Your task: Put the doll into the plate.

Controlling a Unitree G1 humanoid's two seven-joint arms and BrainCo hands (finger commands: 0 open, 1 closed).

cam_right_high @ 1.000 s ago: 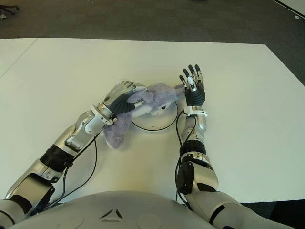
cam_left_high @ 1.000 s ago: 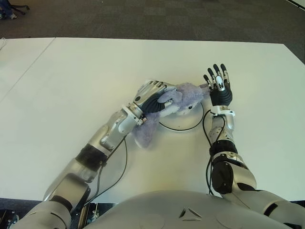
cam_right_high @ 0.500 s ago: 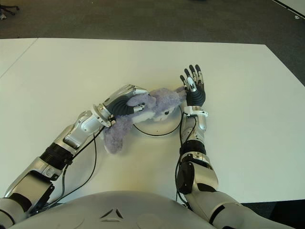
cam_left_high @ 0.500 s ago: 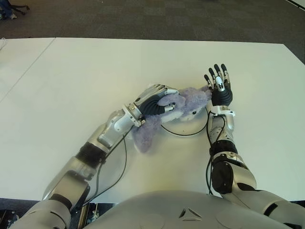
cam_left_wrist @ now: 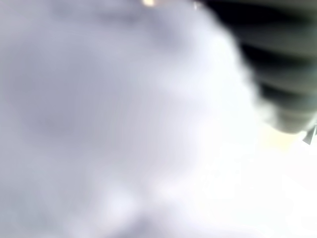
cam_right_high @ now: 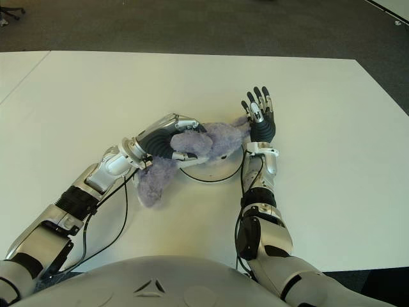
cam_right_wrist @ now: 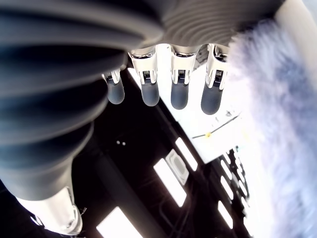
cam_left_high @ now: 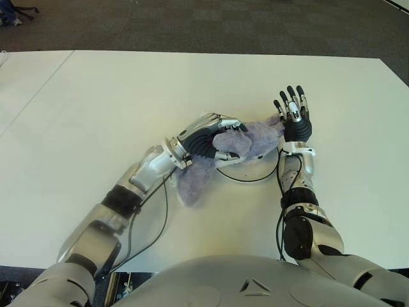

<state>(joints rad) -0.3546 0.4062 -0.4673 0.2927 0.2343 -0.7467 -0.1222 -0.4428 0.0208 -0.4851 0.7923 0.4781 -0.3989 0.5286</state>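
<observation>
Tabletop (cam_left_high: 96, 109): I see a bare white surface spread before my robot, dark carpet beyond its far edge.

Doll's hind end (cam_left_high: 192, 182): nearest me, the lavender plush trails onto the tabletop, off the plate's left side.

Left hand (cam_left_high: 208, 137): my left arm reaches in from the near left; its fingers (cam_left_high: 229, 123) are round the doll's middle, opening to let go of it. In the left wrist view, I make out mostly pale fur pressed close to the lens.

Doll (cam_left_high: 252, 137): the front half lies across the plate, head toward the right hand, body slanting back to the near left.

Plate (cam_left_high: 252, 171): white with a dark rim, at mid-table; I see only its near arc, the rest hidden under the plush.

Right hand (cam_left_high: 294, 118): it stands upright just beside the plate's right edge, palm facing up, fingers (cam_right_wrist: 178, 94) straight and spread, holding nothing. The doll's fur shows close against it in the right wrist view; I cannot tell whether they touch.
</observation>
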